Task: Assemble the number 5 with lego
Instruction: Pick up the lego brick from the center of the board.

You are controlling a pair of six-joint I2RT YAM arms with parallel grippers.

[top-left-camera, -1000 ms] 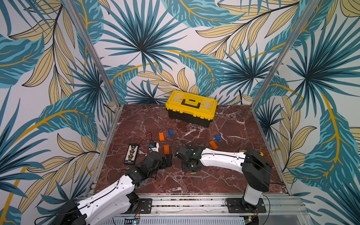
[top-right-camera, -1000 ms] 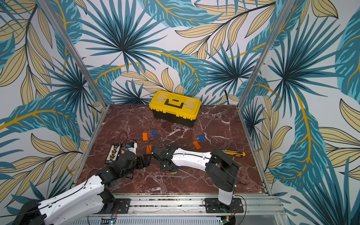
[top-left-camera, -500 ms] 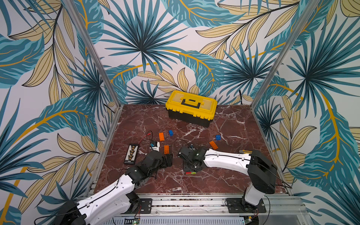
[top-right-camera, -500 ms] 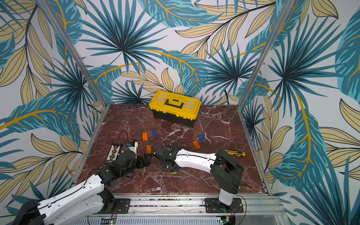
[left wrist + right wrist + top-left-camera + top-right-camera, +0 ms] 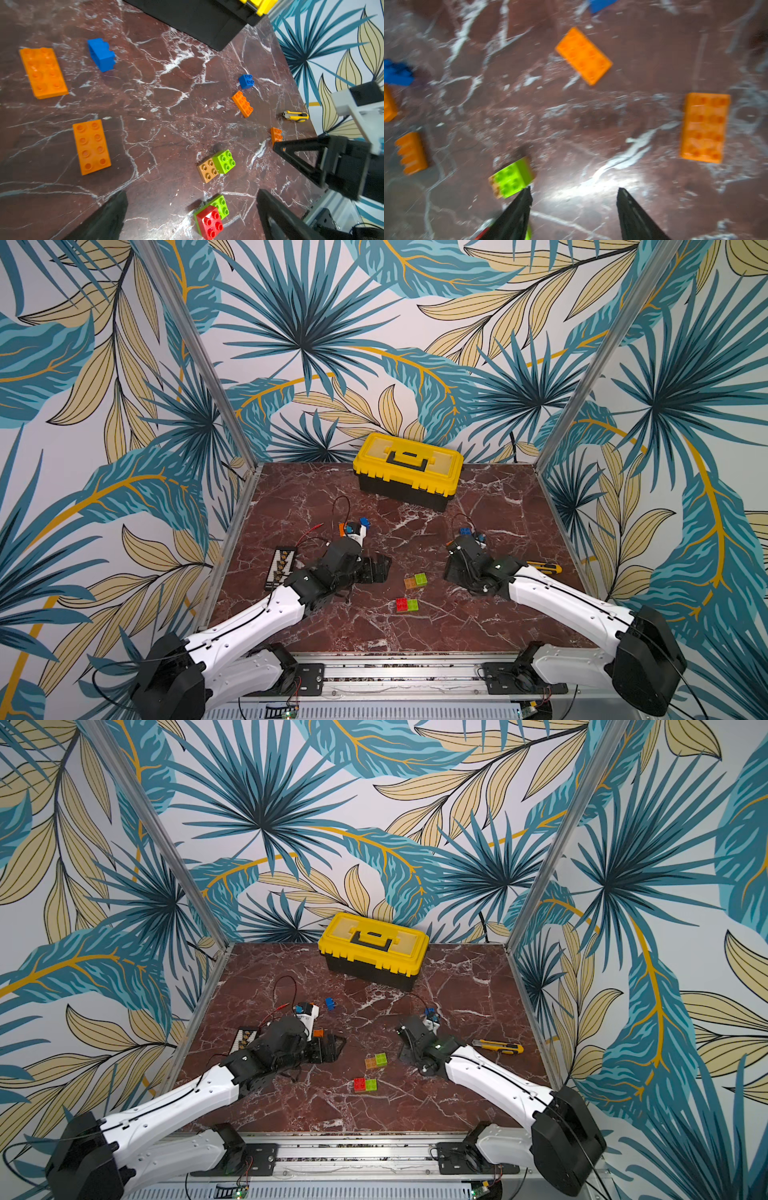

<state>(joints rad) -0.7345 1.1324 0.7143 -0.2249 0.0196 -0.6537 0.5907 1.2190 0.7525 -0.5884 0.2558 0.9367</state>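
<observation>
Two lego pairs lay close together on the counter (image 5: 478, 626), mid-way toward its front edge, likely the digit's first strokes: a tan-and-green pair (image 5: 415, 580) and a red-and-green pair (image 5: 407, 605). Studded orange bricks (image 5: 91, 146) and blue bricks (image 5: 101, 54) lay scattered, unjoined. The left end effector (image 5: 192, 192) and right end effector (image 5: 574, 189) hung spread and empty, flanking the pairs.

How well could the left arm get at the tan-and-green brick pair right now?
Probably yes: the open left gripper faces the brick pair across bare tabletop; only the right gripper, close on its far side, might crowd it.
</observation>
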